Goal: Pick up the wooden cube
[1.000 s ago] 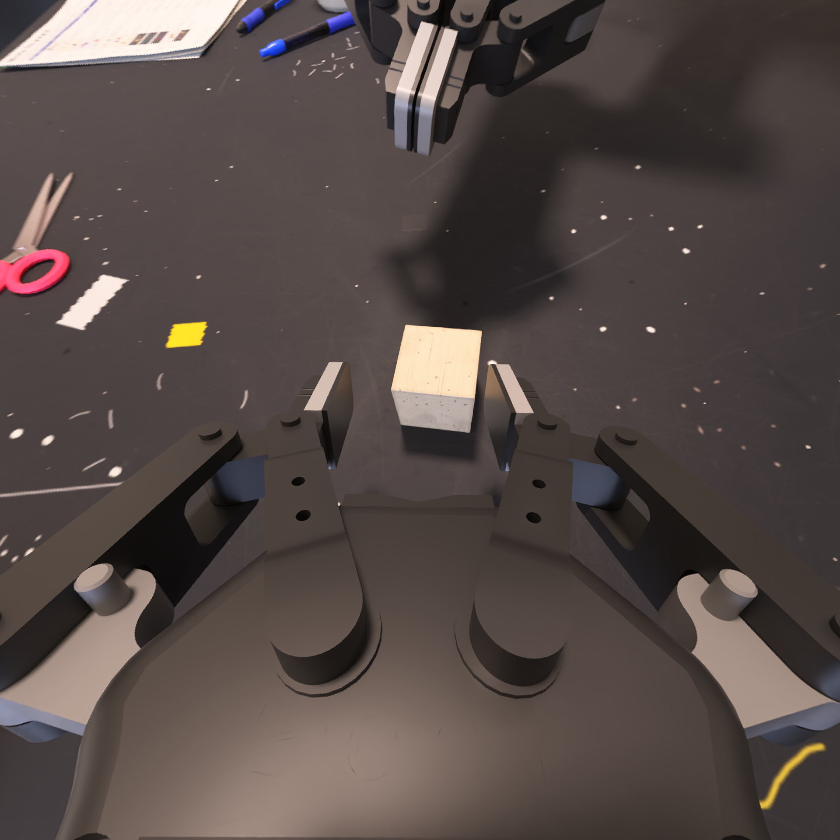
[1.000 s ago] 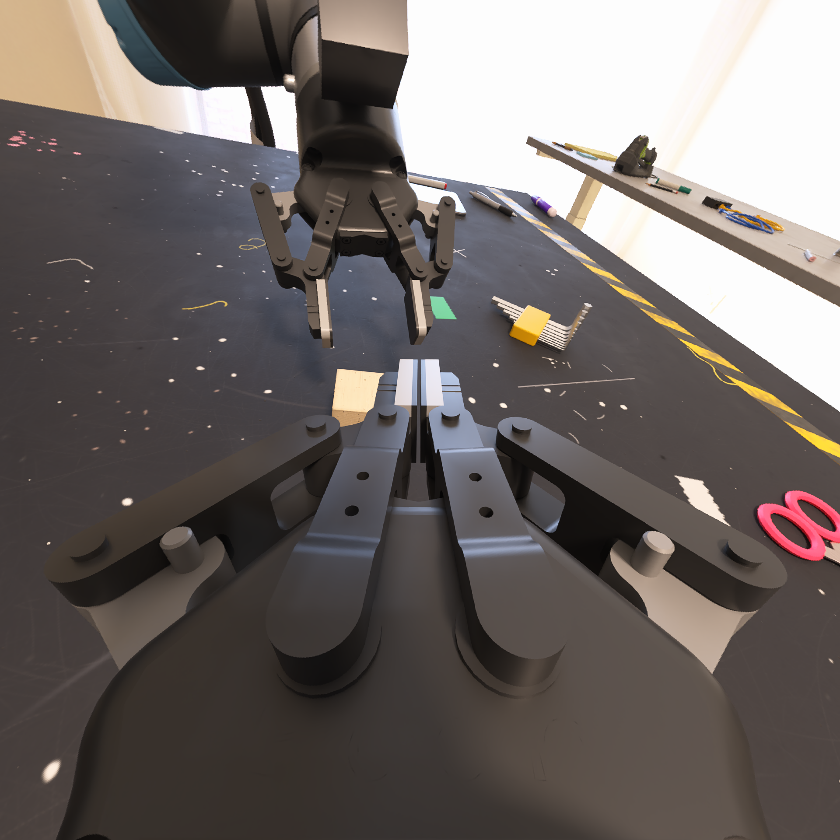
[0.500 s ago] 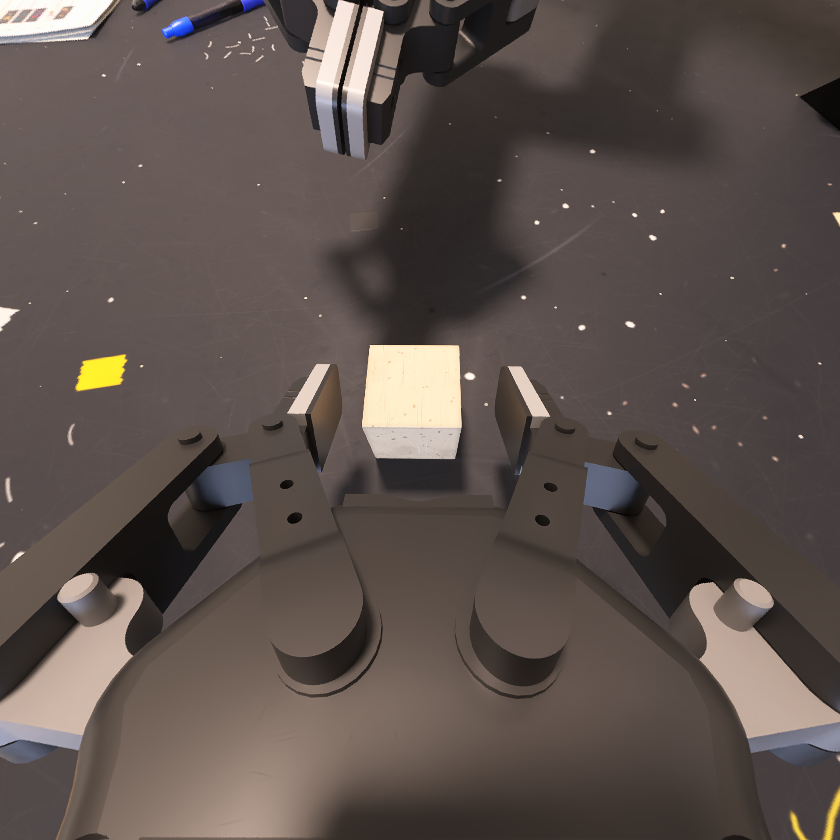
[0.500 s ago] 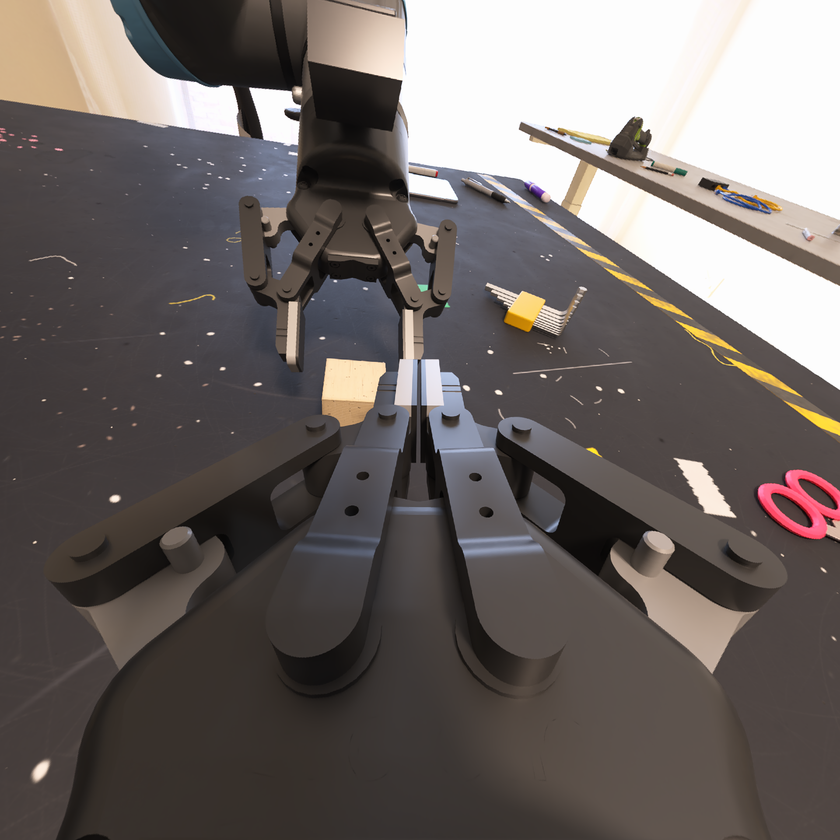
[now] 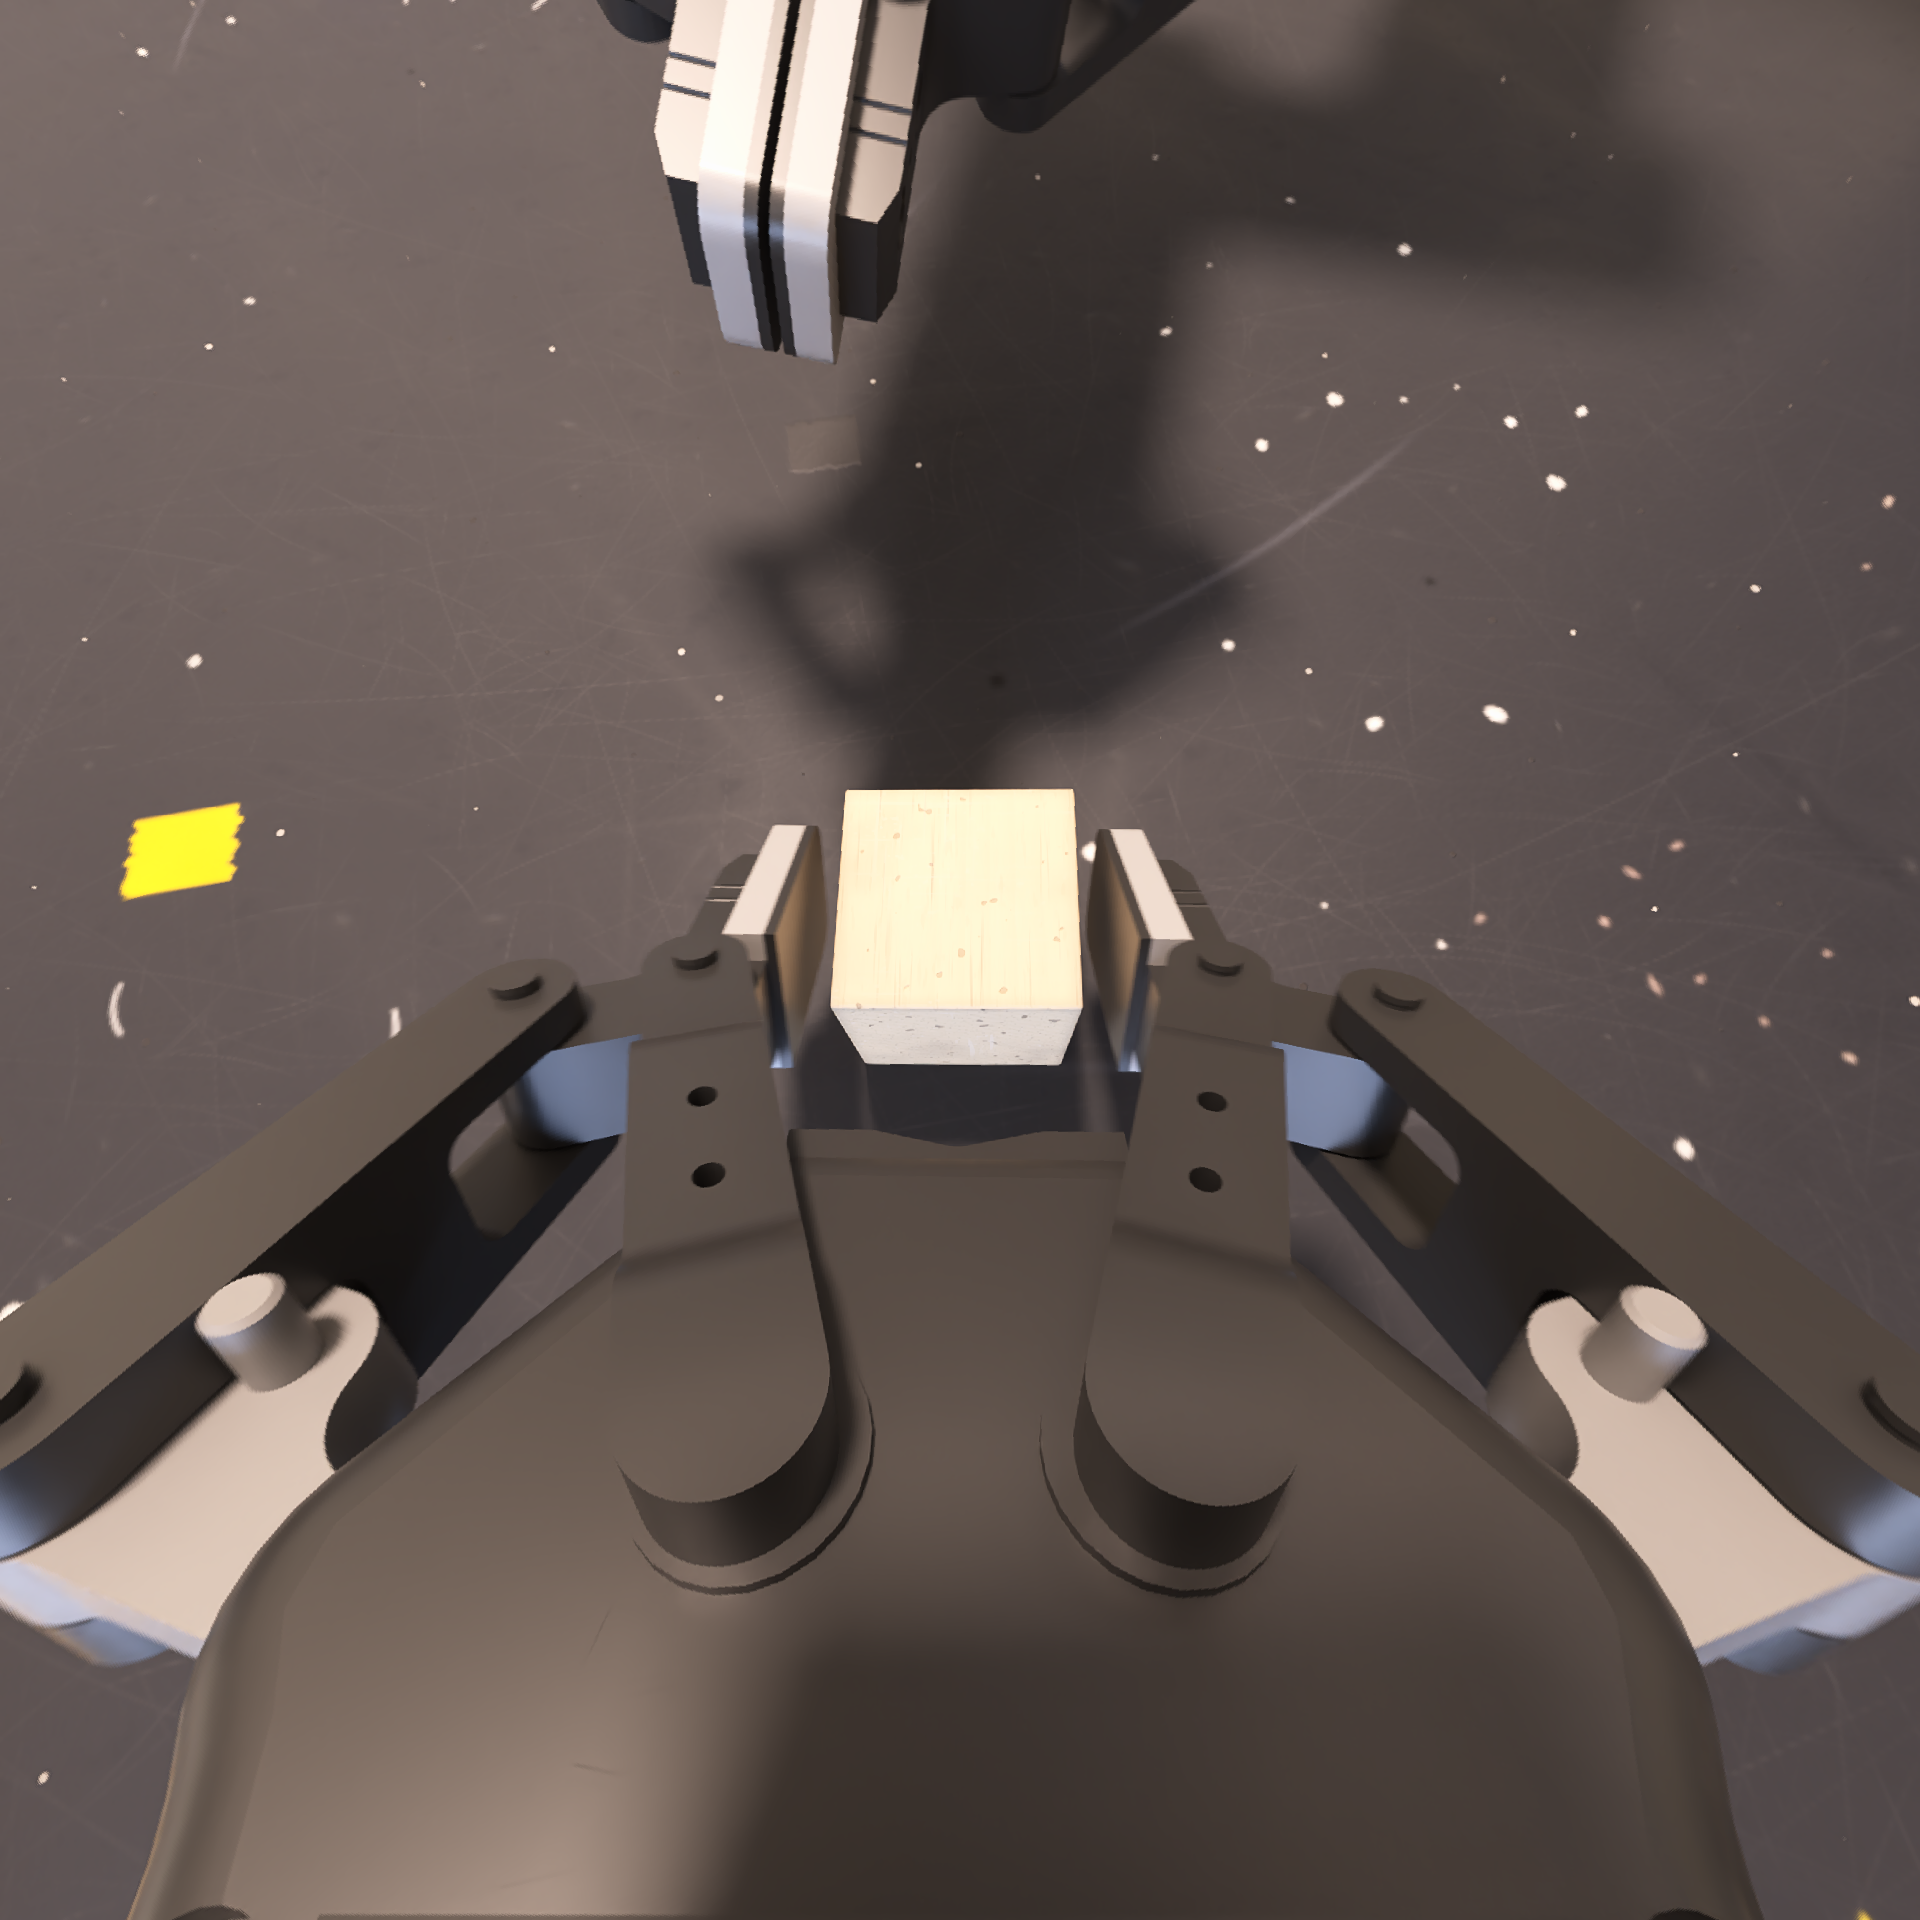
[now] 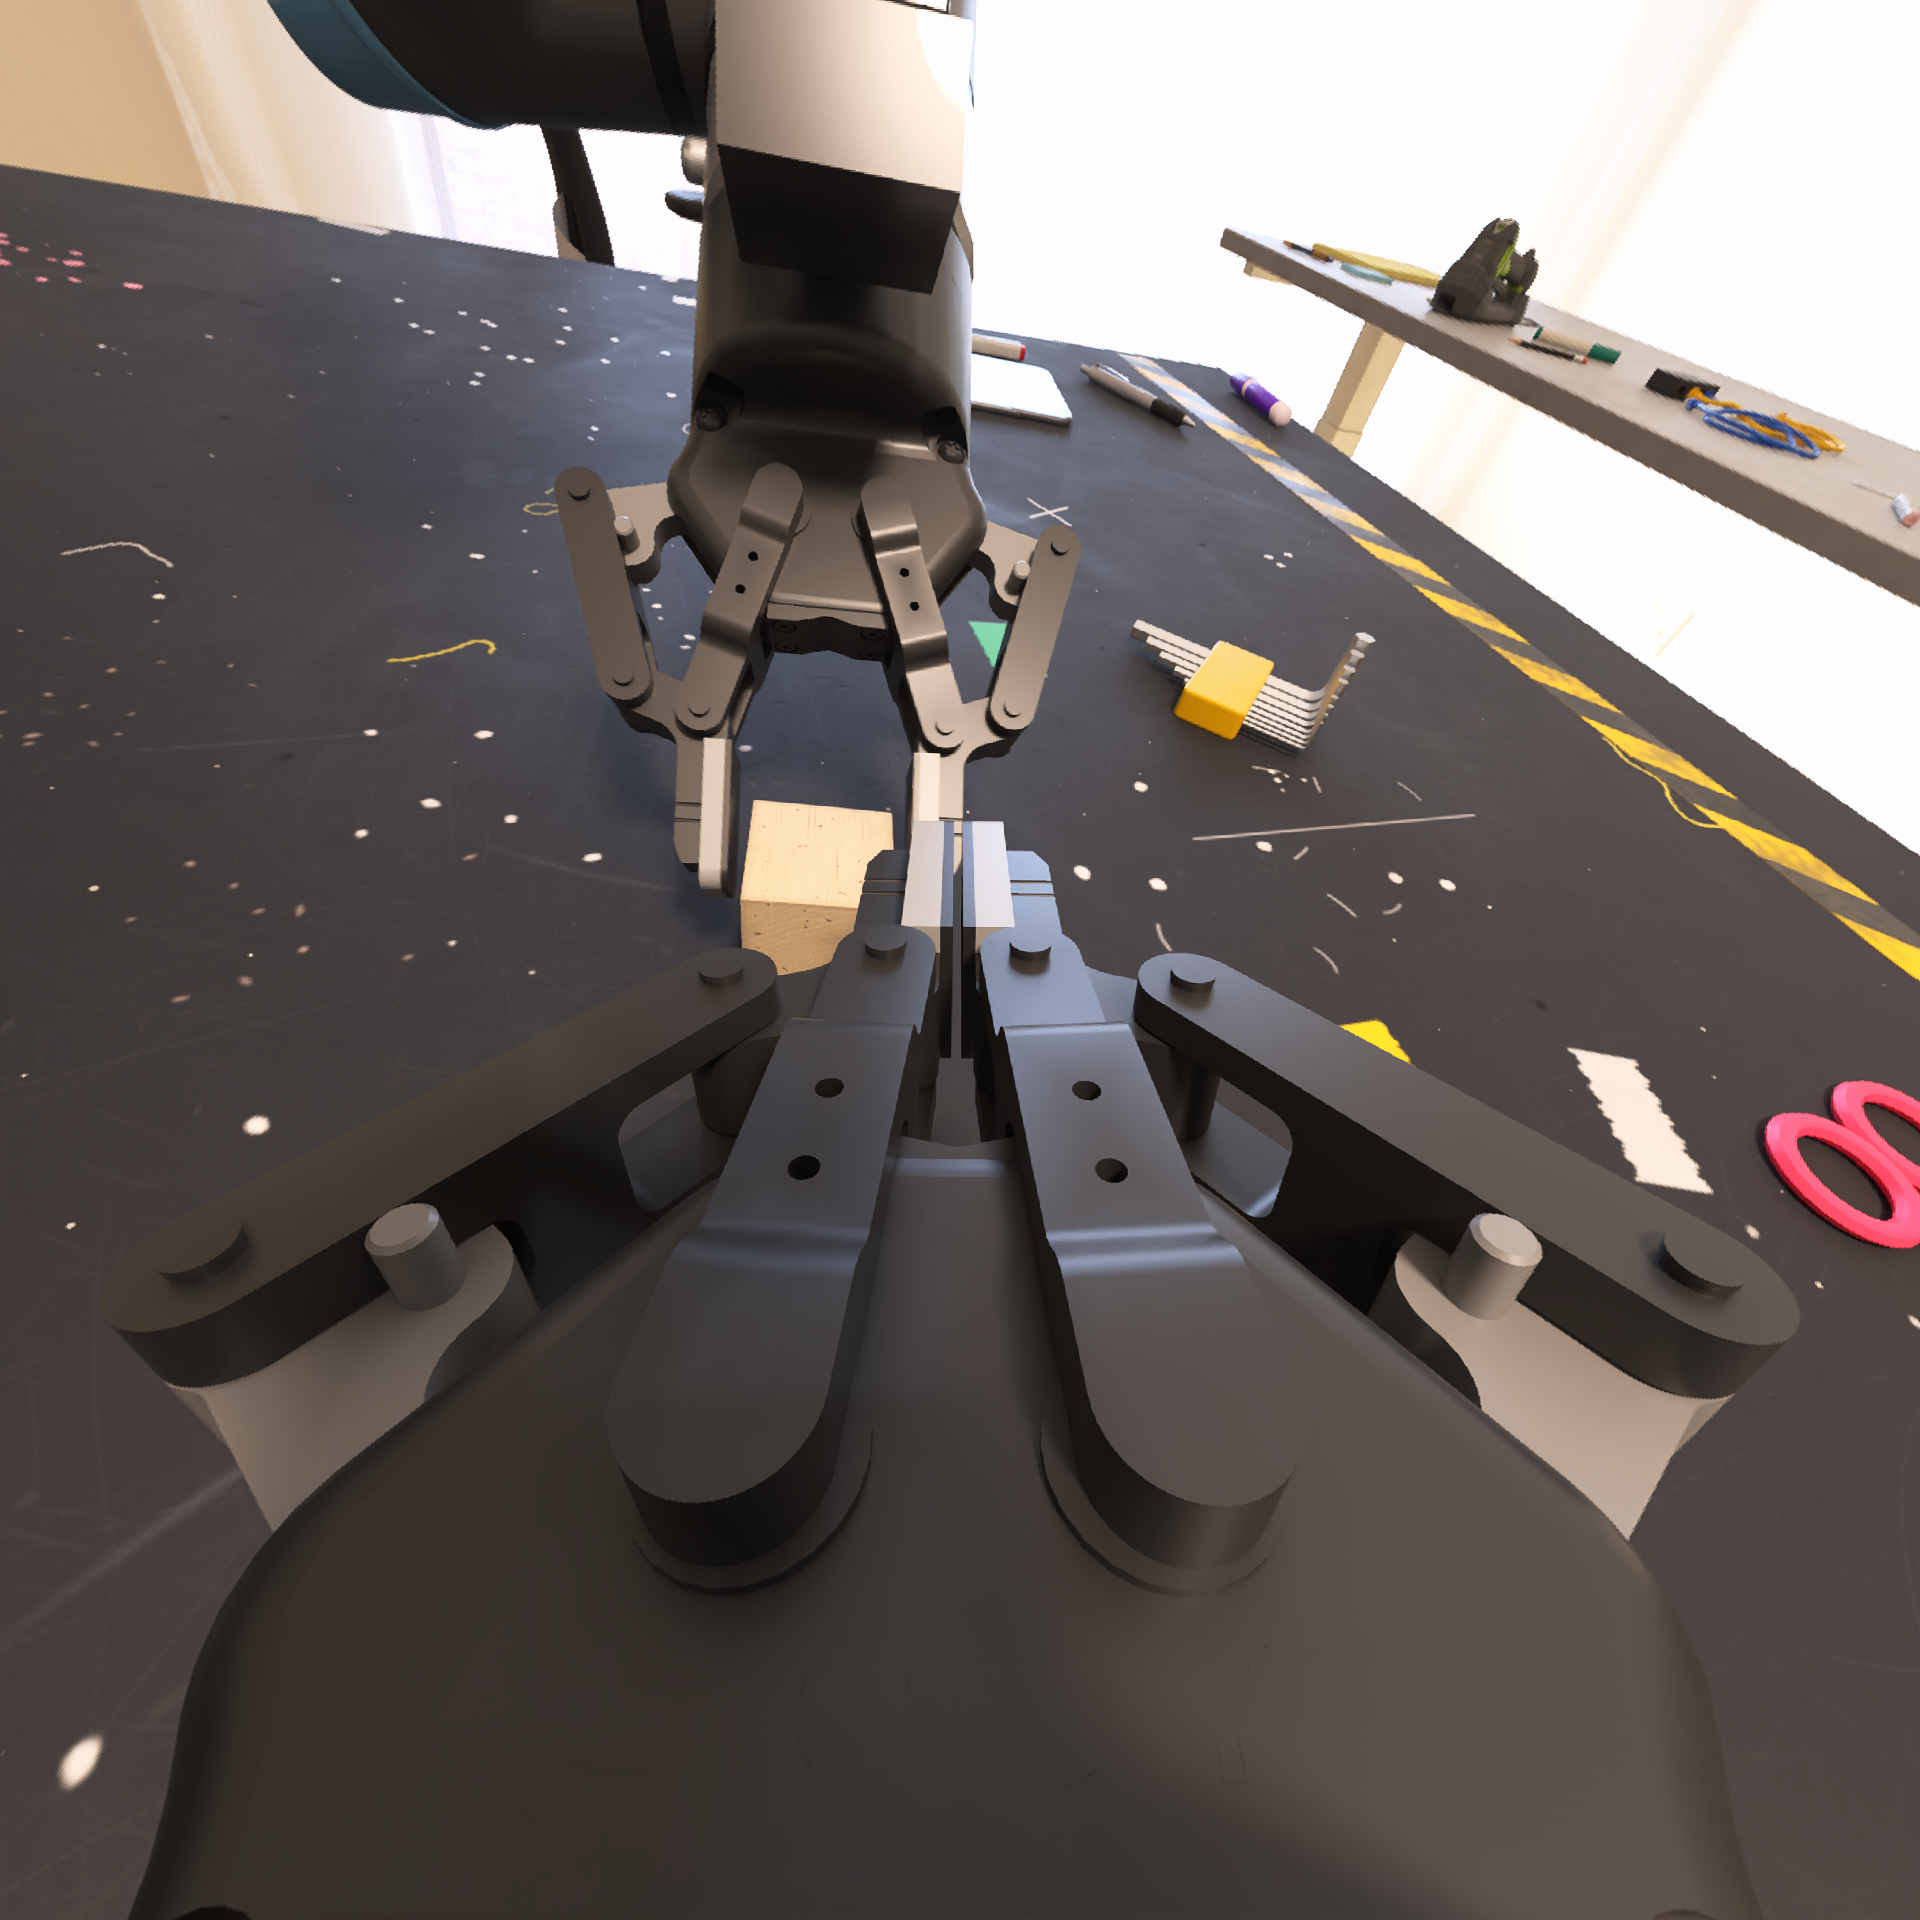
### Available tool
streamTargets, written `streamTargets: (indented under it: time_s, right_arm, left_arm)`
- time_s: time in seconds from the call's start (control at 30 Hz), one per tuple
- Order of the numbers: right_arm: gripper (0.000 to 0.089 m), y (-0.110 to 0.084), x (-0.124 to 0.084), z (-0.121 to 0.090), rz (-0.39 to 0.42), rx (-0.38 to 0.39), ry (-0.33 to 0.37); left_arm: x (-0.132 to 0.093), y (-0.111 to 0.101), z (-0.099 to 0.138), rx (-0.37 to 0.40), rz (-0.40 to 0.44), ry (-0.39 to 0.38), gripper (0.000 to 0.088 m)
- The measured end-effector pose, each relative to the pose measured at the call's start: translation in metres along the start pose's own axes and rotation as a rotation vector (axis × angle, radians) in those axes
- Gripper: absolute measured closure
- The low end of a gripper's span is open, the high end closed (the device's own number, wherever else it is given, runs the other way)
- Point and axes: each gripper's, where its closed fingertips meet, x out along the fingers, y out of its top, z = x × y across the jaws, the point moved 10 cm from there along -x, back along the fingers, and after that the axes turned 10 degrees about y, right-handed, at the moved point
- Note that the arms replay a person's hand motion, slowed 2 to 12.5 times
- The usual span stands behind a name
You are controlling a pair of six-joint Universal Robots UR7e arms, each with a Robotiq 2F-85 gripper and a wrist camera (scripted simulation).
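Left gripper (image 5: 954, 940) spread, unclenched; wooden cube (image 5: 956, 909) sits between its pads, narrow gaps either side. Right wrist view: right gripper (image 6: 954, 878) clenched, empty, just beside cube (image 6: 805, 868). Risk: uneven closing nudges cube askew.

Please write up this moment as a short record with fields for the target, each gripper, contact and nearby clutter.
target: wooden cube, resting on the dark table
left gripper: open, lowered around the cube, one finger on each side
contact: narrow gaps show between the pads and the cube sides; no grip yet
right gripper: shut, empty, hanging just beyond the cube
clutter: hex key set, pink scissors, yellow tape piece, all clear of the cube
next step, likely: close the left fingers, then lift
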Motion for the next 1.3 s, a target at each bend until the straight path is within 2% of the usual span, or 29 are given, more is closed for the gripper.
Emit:
streamTargets:
  time_s: [0.07,0.23,0.63,1.03,1.3]
  right_arm:
    - [0.0879,0.0,0.0,0.001,-0.013,0.006,0.001]
    - [0.0878,0.0,0.003,0.002,-0.058,0.035,0.028]
    - [0.0883,0.006,0.007,0.005,-0.313,0.083,0.072]
    - [0.0883,0.019,0.014,0.005,-0.485,0.011,0.15]
    - [0.088,0.024,0.019,0.004,-0.57,-0.057,0.164]
  left_arm:
    - [0.001,0.0,0.0,0.006,-0.009,-0.005,0.0489]
    - [0.004,0.003,0.003,0.019,-0.01,-0.011,0.0493]
    - [0.011,0.01,0.012,0.053,-0.002,0.125,0.0489]
    - [0.017,0.018,0.022,0.076,0.023,0.218,0.0489]
    - [0.018,0.019,0.023,0.078,0.014,0.246,0.0489]
